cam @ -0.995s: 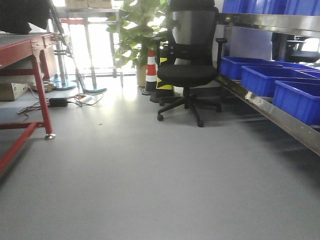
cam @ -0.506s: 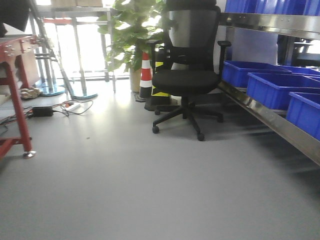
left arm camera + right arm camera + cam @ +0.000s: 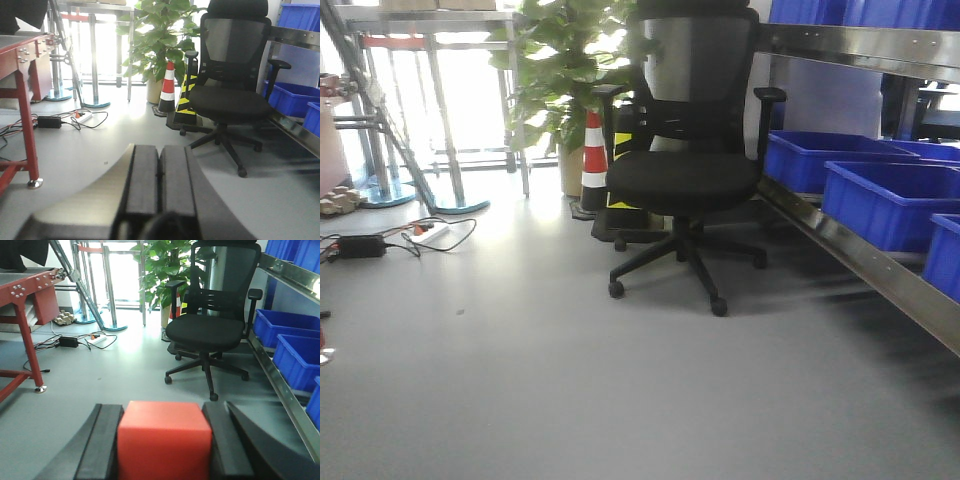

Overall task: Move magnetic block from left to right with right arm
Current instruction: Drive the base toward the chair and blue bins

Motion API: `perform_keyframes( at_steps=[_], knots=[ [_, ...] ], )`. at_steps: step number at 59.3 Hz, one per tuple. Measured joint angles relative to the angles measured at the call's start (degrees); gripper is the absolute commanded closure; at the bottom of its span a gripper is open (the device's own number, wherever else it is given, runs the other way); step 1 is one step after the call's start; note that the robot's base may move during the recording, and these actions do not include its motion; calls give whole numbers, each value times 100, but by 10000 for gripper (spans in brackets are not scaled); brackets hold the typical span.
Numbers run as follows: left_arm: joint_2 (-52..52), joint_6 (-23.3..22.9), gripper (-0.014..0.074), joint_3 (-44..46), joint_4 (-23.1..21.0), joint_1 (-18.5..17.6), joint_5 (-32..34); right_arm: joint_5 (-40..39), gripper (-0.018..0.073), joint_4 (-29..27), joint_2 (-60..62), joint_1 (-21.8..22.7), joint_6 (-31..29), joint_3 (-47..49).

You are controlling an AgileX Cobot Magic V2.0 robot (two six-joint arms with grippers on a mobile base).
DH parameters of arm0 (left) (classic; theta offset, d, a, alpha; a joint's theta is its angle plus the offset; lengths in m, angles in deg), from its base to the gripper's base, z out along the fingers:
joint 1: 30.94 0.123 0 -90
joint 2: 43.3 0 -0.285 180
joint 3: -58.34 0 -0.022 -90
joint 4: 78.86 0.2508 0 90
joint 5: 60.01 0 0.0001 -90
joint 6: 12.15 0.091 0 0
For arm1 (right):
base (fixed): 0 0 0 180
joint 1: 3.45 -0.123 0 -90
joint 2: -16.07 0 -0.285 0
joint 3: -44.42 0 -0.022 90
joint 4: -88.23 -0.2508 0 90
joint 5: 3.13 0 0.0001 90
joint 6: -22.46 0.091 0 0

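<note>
right wrist view: right jaws clamp the red magnetic block (image 3: 164, 440) between them; left jaws pressed together, empty.

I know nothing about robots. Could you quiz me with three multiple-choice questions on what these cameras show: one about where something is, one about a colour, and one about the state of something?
1. Where is the magnetic block?
A. on a plate
B. between the fingers of the right gripper
C. in a drawer

2. What colour are the bins along the wall?
A. blue
B. green
C. white

3. How do the fingers of the left gripper stand?
A. wide apart
B. pressed together with nothing between them
C. clamped on a cup

Answers:
1 B: the right wrist view shows the red cube squeezed between two dark fingers.
2 A: the front view shows a row of bright blue bins.
3 B: the left wrist view shows the two dark fingers meeting along a thin seam.
</note>
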Motion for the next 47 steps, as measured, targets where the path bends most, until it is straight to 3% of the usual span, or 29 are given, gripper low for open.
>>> perform_keyframes(
  at_steps=[47],
  knots=[
    [0,0,713,0,0,0,0,0,343,0,0,0,0,0]
  ],
)
